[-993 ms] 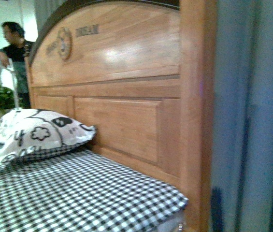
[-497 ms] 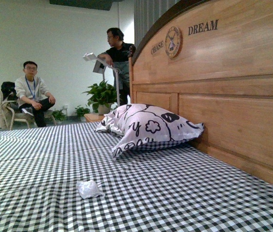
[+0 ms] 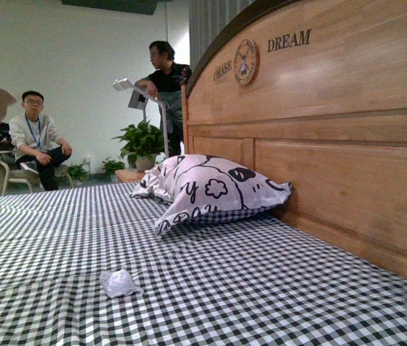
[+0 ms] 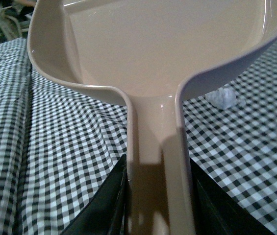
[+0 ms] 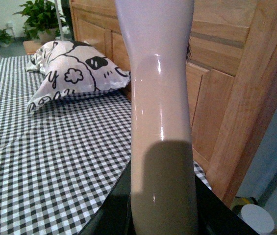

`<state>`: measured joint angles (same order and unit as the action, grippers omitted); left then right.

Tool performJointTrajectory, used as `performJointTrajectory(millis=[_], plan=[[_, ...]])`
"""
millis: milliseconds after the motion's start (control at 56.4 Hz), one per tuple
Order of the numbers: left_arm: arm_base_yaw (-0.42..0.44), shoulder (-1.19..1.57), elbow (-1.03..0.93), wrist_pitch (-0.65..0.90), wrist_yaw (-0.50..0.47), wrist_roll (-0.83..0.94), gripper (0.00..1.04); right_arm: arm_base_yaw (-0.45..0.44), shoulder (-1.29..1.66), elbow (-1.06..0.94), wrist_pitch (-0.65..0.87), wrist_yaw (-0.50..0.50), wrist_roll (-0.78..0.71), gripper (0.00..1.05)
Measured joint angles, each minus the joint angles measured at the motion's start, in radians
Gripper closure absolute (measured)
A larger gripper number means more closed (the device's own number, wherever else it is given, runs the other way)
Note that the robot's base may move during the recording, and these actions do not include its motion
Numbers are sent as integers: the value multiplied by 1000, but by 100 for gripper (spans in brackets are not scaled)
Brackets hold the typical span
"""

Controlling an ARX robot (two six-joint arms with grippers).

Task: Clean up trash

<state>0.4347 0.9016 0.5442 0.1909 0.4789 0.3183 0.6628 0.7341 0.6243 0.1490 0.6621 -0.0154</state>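
Glossy plastic dustpan (image 4: 167, 58) and handle (image 5: 160, 122); shiny wooden headboard (image 3: 333, 108); matt cloth sheet (image 3: 261, 288).

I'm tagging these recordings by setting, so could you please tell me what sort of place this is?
Probably a staged bedroom in a lab or showroom, not a home: a checked bedsheet, wooden headboard and pillow, but also a seated man and a standing man beyond them.

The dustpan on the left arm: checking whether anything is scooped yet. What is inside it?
The dustpan shows a bare inside; its front lip is out of frame. The trash wad lies on the checked sheet outside it.
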Motion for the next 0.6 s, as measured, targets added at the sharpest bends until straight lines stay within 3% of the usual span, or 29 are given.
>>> performJointTrajectory(millis=[284, 603], plan=[[-25, 351, 91, -79, 42, 392, 76, 0, 0, 0, 0, 0, 0, 86], [-76, 518, 180, -156, 33, 506, 76, 0, 0, 0, 0, 0, 0, 86]])
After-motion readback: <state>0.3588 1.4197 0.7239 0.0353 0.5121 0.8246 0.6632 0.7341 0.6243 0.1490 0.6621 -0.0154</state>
